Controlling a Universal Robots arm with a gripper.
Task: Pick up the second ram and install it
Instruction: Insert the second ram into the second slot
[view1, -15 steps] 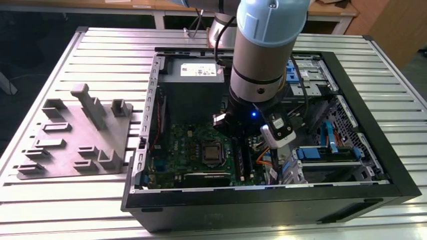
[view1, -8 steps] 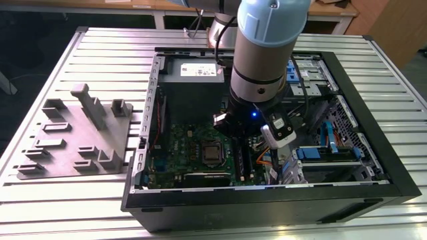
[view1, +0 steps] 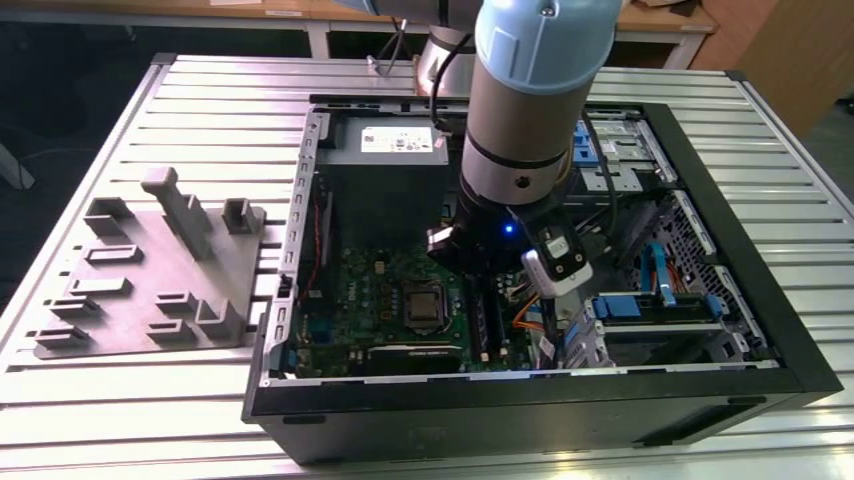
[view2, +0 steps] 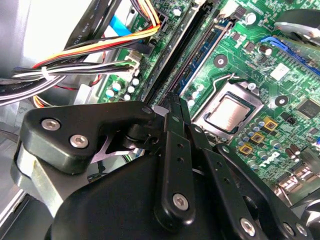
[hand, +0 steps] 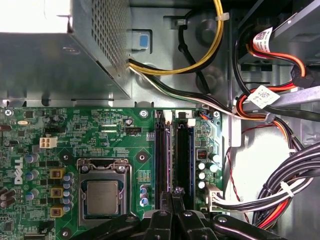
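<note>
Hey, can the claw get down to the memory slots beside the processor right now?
Probably yes. The claw hangs right above the memory slots; the case is open, and the cables lie off to one side, not across them.

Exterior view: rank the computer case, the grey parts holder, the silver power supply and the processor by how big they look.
1. computer case, by far the largest
2. grey parts holder
3. silver power supply, partly hidden behind the arm, so its full extent is unsure
4. processor, clearly the smallest
</note>
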